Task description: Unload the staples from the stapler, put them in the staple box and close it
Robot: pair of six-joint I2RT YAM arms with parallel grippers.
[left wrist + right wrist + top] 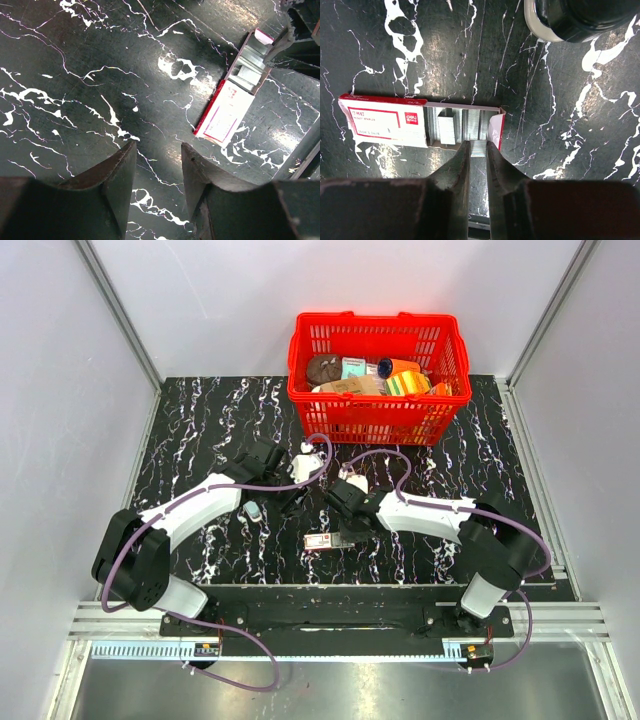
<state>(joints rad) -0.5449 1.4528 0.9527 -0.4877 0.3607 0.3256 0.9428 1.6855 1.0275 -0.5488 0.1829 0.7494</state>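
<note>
Right wrist view: right tool is pinched together on a silver staple strip inside an open red-and-white cardboard box. Left tool stands apart, empty. A small pale-blue bar-shaped stapler lies on the black marbled surface, just left of it.

Top camera looks down from high at the near edge, whole table in frame. Both wrist cameras sit close above it, sharing the red-and-white box.

Red basket blocks marble table's far centre-right. L arm, R arm, stapler & open staple box crowd the middle. Free room: far-left corner, right side.
</note>
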